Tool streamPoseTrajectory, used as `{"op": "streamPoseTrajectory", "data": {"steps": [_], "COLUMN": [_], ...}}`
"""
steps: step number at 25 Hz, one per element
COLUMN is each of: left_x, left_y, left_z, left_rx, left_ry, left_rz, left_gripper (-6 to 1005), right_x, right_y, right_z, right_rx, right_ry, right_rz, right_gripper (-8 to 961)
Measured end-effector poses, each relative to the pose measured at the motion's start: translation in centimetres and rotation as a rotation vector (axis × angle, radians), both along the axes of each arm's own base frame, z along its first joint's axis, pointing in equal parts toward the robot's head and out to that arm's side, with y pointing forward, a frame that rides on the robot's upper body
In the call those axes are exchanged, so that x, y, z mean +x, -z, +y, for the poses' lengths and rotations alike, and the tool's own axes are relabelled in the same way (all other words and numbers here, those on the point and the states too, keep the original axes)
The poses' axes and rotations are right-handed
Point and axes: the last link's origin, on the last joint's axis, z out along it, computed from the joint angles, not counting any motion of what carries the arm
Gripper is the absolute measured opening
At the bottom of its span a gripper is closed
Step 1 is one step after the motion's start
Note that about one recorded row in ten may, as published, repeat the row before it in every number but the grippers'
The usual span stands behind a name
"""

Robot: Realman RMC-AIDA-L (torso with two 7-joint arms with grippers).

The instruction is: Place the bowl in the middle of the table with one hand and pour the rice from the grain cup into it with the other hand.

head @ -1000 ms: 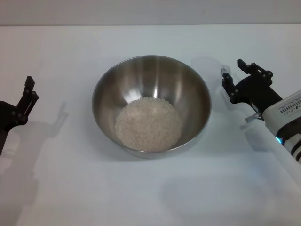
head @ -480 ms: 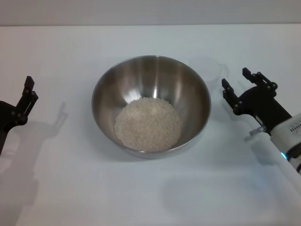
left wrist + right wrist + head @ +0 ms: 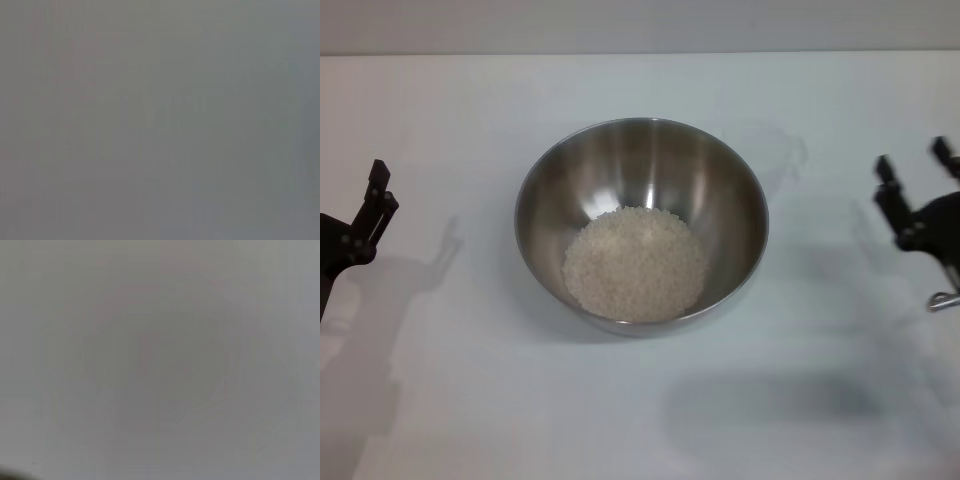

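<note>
Glossy stainless-steel bowl (image 3: 642, 225), smooth matt white table (image 3: 470, 390), grainy off-white rice (image 3: 635, 263), clear plastic grain cup (image 3: 772, 160)

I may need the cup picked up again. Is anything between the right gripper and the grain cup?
Nothing visible. The grain cup stands beside the bowl, with only bare table between it and the open right gripper.

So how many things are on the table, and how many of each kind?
Steel bowl: 1
Heap of rice, inside the bowl: 1
Clear grain cup, standing just right of the bowl: 1
Robot grippers, off the table's things: 2, left gripper and right gripper, both with jaws open and empty
Total: 3
</note>
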Motion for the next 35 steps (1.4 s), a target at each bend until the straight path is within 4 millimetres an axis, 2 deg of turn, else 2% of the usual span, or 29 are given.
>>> {"op": "streamPoseTrajectory", "data": {"steps": [3, 5, 8, 13, 23, 35], "left_x": [-0.1, -0.2, -0.2, -0.5, -1.9, -3.2], "left_y": [-0.1, -0.2, -0.3, -0.5, -1.2, -1.1], "left_z": [0.0, 0.1, 0.0, -0.1, -0.2, -0.8], "left_rx": [0.005, 0.011, 0.018, 0.03, 0.038, 0.013], "left_ry": [-0.007, -0.014, -0.017, -0.029, -0.083, -0.132], "left_rz": [-0.002, -0.005, -0.011, -0.014, -0.006, 0.015], "left_gripper": [863, 863, 863, 863, 863, 863], "right_x": [0.4, 1.0, 1.3, 1.4, 1.5, 0.1], "right_y": [-1.7, -3.2, -4.0, -5.0, -5.4, -5.3], "right_z": [-0.8, -1.4, -1.9, -2.6, -2.3, -2.5], "right_rx": [0.093, 0.181, 0.236, 0.31, 0.325, 0.361], "right_ry": [-0.003, 0.022, 0.03, 0.028, 0.034, -0.017], "right_rz": [0.042, 0.088, 0.109, 0.131, 0.133, 0.194], "right_gripper": [613, 689, 802, 819, 840, 840]}}
